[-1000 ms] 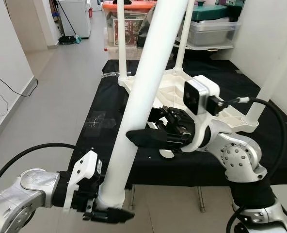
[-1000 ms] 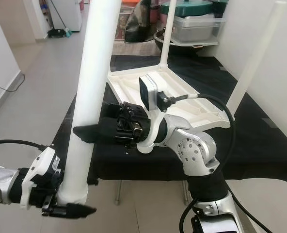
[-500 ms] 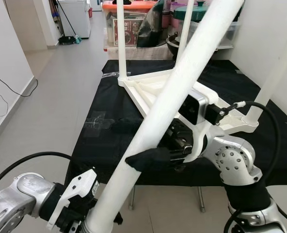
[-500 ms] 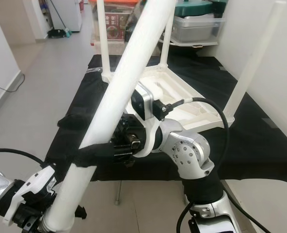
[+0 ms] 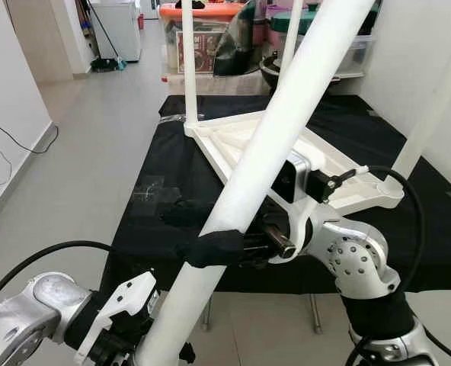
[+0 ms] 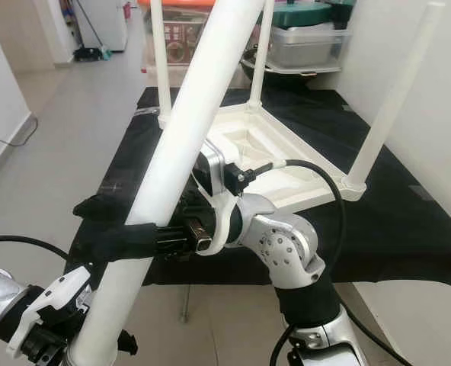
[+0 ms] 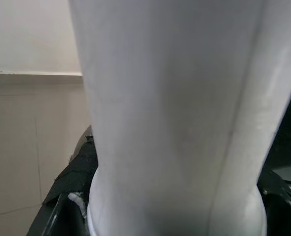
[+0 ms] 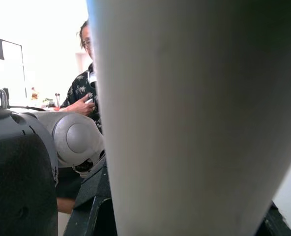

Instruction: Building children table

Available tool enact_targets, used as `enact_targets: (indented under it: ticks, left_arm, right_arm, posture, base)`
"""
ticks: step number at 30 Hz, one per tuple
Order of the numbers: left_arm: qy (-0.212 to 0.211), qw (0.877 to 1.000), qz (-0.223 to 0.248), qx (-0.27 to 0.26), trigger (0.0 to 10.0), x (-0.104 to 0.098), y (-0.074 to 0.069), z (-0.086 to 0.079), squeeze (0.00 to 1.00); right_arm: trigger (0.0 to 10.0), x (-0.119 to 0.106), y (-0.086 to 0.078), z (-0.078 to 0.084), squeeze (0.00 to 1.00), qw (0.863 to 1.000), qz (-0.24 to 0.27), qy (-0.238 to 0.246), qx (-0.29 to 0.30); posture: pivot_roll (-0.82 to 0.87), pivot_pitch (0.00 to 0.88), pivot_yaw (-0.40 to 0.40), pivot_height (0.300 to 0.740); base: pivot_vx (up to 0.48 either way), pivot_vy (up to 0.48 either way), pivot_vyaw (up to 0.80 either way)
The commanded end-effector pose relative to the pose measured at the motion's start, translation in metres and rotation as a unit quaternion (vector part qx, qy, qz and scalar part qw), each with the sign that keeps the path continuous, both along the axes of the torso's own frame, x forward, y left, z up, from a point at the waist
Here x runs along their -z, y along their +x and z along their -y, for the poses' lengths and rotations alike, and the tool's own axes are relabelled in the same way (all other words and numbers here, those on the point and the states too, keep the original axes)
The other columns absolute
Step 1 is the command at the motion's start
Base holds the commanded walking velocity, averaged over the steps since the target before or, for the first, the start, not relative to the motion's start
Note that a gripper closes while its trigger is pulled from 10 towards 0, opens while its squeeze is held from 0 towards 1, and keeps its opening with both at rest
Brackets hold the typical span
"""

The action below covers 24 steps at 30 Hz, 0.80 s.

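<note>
Left eye view: the robot holds a loose white table leg [image 5: 286, 122] w/ both grippers, slanting up and away across the scene. Left gripper [image 5: 161, 358] is clamped round the leg's thick bottom end, close in front of the robot. Right gripper [image 5: 210, 248] is clamped on the leg further up, black fingers [image 6: 107, 242] wrapped across the tube. Just beyond the right gripper the white tabletop [image 5: 241, 145] lies upside down on a black cloth-covered bench [image 5: 157, 183]. 3 legs [image 6: 158, 61] stand up from its corners, apparently already fitted. Judged progress: approx 3 of 4 legs done; the held leg is not yet at a corner, so it remains to seat it, then turn the table upright. Right wrist view: a person [image 8: 84, 91] stands behind the robot.
</note>
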<state>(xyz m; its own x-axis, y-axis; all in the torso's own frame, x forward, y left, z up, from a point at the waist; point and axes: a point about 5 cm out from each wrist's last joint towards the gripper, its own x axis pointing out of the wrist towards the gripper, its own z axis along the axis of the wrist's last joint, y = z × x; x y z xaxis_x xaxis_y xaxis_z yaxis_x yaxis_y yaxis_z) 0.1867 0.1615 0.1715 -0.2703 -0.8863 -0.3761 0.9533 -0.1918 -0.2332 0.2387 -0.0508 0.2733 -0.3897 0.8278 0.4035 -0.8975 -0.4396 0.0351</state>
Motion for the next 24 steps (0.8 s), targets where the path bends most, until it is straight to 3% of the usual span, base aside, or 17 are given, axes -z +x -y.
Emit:
enact_targets:
  ticks: [1, 5, 6, 13, 15, 18, 21, 23, 24]
  left_arm:
    - [0.012, 1.0, -0.006, -0.009, 10.0, 0.005, 0.002, -0.002, 0.0]
    - [0.011, 1.0, -0.003, -0.013, 10.0, 0.005, 0.003, -0.002, 0.0]
    - [0.008, 1.0, 0.008, -0.018, 10.0, 0.005, 0.005, -0.003, 1.0]
    - [-0.003, 0.998, 0.032, -0.059, 10.0, 0.004, 0.016, -0.008, 1.0]
    - [-0.019, 0.993, 0.048, -0.104, 10.0, -0.005, 0.022, -0.017, 1.0]
    - [-0.022, 0.992, 0.051, -0.113, 10.0, -0.007, 0.022, -0.018, 1.0]
    - [-0.043, 0.982, 0.069, -0.168, 10.0, -0.017, 0.022, -0.028, 1.0]
    - [-0.043, 0.982, 0.069, -0.168, 10.0, -0.017, 0.022, -0.028, 1.0]
    - [-0.051, 0.978, 0.076, -0.187, 10.0, -0.019, 0.02, -0.031, 1.0]
  right_arm:
    - [0.0, 0.0, -0.006, -0.003, 0.0, 1.0, 0.001, 0.001, -0.021]
    - [0.0, 0.001, -0.006, -0.001, 0.0, 1.0, -0.002, 0.0, -0.017]
    - [0.0, 0.002, -0.005, -0.001, 0.0, 1.0, -0.003, 0.0, -0.014]
    - [0.0, 0.003, -0.002, 0.002, 0.0, 1.0, -0.009, 0.006, 0.006]
    - [0.0, 0.002, 0.008, 0.009, 0.0, 0.999, -0.009, 0.014, 0.046]
    - [0.0, 0.002, 0.01, 0.011, 0.0, 0.998, -0.009, 0.016, 0.056]
    - [0.0, 0.0, 0.033, 0.035, 0.0, 0.991, -0.002, 0.016, 0.136]
    - [0.0, 0.0, 0.033, 0.035, 0.0, 0.991, -0.002, 0.016, 0.136]
    - [0.0, 0.0, 0.04, 0.044, 0.0, 0.986, -0.001, 0.015, 0.164]
  posture:
    - [0.1, 0.0, -0.013, 0.74]
    - [0.1, 0.0, -0.013, 0.74]
    - [0.1, 0.0, -0.015, 0.74]
    - [0.1, 0.0, -0.014, 0.74]
    - [0.1, 0.0, -0.015, 0.74]
    - [0.1, 0.0, -0.016, 0.74]
    - [0.11, 0.0, -0.025, 0.74]
    - [0.11, 0.0, -0.025, 0.74]
    - [0.11, 0.0, -0.029, 0.74]
  base:
    - [0.0, 0.0, 0.0]
    - [0.0, 0.0, 0.0]
    - [0.0, 0.0, 0.0]
    - [0.0, 0.0, 0.0]
    - [0.0, 0.0, 0.0]
    - [0.0, 0.0, 0.0]
    - [0.0, 0.0, 0.0]
    - [0.0, 0.0, 0.0]
    - [0.0, 0.0, 0.0]
